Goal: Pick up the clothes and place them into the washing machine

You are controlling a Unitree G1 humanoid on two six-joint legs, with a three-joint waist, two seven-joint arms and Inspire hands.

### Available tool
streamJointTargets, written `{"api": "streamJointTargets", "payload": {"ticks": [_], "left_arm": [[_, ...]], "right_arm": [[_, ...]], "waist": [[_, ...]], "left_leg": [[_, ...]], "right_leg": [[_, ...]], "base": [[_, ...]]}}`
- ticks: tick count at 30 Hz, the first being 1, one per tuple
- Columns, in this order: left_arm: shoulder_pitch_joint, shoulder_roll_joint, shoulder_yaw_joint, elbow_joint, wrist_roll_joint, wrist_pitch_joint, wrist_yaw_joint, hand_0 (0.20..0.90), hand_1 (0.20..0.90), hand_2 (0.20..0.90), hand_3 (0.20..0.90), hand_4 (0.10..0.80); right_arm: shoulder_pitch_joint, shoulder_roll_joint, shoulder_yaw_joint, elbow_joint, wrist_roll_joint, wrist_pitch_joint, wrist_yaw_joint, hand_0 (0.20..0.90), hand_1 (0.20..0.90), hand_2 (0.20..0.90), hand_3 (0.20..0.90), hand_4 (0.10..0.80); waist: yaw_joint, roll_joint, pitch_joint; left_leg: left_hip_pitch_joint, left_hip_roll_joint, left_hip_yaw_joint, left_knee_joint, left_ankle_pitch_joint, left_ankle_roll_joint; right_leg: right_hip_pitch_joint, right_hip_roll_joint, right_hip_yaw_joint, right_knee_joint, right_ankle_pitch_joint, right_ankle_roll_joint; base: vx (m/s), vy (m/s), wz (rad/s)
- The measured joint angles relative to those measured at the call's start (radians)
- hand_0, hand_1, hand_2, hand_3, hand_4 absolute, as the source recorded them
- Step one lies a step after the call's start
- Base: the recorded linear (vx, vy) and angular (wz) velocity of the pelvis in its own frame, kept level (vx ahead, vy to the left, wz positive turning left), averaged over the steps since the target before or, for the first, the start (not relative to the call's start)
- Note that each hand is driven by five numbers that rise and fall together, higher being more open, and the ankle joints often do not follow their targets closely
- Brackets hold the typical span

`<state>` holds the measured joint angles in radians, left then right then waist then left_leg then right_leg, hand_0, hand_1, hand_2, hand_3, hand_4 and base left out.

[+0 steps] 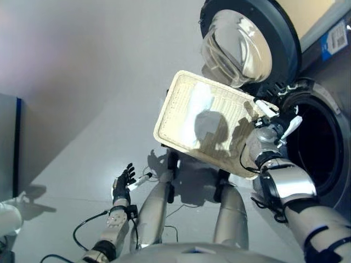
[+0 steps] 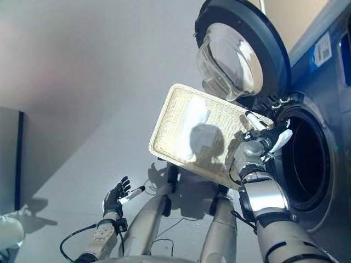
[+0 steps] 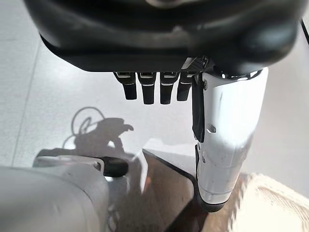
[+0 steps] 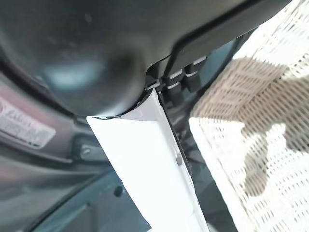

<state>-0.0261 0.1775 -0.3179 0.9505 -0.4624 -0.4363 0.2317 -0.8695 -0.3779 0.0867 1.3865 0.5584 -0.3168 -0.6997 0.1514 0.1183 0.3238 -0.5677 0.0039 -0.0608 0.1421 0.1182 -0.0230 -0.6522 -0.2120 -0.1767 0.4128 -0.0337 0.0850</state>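
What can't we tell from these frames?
- Washing machine drum: dark in both eye views; clothes inside can't be seen.
- Basket: tilted toward the door opening, its inside faces the camera; it holds a white cloth, though the right hand covers its corner.
- Right hand's grip: fingers only partly visible beside the basket rim in the right wrist view.

Basket [image 1: 208,123] left of washing machine [image 1: 321,148]

A laundry room: a big washing machine [image 2: 323,137] with its round door [image 2: 241,52] open, on a bare grey floor [image 2: 82,82].
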Motion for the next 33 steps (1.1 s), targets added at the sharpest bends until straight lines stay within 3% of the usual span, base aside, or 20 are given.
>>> {"api": "streamJointTargets", "payload": {"ticks": [7, 10, 14, 23, 33], "left_arm": [[-0.009, 0.037, 0.031, -0.023, 0.043, -0.003, 0.012, 0.9, 0.9, 0.9, 0.9, 0.8], [-0.019, 0.043, 0.042, -0.026, 0.065, -0.001, 0.029, 0.9, 0.9, 0.9, 0.9, 0.8], [-0.037, 0.074, 0.042, -0.057, 0.102, -0.002, 0.039, 0.9, 0.9, 0.9, 0.9, 0.8], [-0.069, 0.136, 0.043, -0.082, 0.133, 0.0, 0.075, 0.9, 0.9, 0.9, 0.9, 0.8], [-0.069, 0.136, 0.073, -0.081, 0.152, 0.0, 0.105, 0.9, 0.9, 0.9, 0.9, 0.8]], "right_arm": [[0.01, 0.003, -0.013, 0.057, 0.003, 0.013, -0.022, 0.9, 0.9, 0.9, 0.9, 0.8], [0.01, 0.035, 0.05, 0.042, -0.002, 0.008, 0.009, 0.9, 0.9, 0.9, 0.9, 0.8], [0.002, 0.117, 0.053, -0.004, -0.002, -0.013, 0.029, 0.9, 0.9, 0.9, 0.9, 0.8], [-0.016, 0.206, 0.06, -0.038, 0.0, -0.015, 0.047, 0.9, 0.9, 0.9, 0.9, 0.8], [-0.017, 0.204, 0.059, 0.018, -0.026, -0.012, 0.005, 0.9, 0.9, 0.9, 0.9, 0.8]], "waist": [[0.033, -0.037, 0.028], [0.056, -0.044, 0.035], [0.096, -0.058, 0.045], [0.14, -0.126, 0.084], [0.144, -0.137, 0.089]], "left_leg": [[-0.019, 0.005, -0.07, 0.014, 0.005, -0.014], [-0.024, 0.006, -0.084, 0.016, 0.001, -0.025], [-0.036, 0.007, -0.114, 0.015, 0.007, -0.031], [-0.037, -0.003, -0.125, 0.013, 0.012, -0.023], [-0.041, -0.005, -0.131, 0.011, 0.009, -0.026]], "right_leg": [[0.037, -0.002, -0.083, -0.002, -0.017, -0.015], [0.043, -0.003, -0.1, 0.0, -0.029, -0.018], [0.049, -0.004, -0.132, 0.003, -0.043, -0.023], [0.085, -0.006, -0.143, -0.02, -0.043, -0.008], [0.089, -0.006, -0.15, -0.033, -0.044, -0.01]], "base": [[0.066, -0.036, 0.28], [0.039, -0.013, 0.14], [0.029, -0.01, 0.23], [0.017, -0.003, 0.14], [0.012, 0.001, 0.02]]}}
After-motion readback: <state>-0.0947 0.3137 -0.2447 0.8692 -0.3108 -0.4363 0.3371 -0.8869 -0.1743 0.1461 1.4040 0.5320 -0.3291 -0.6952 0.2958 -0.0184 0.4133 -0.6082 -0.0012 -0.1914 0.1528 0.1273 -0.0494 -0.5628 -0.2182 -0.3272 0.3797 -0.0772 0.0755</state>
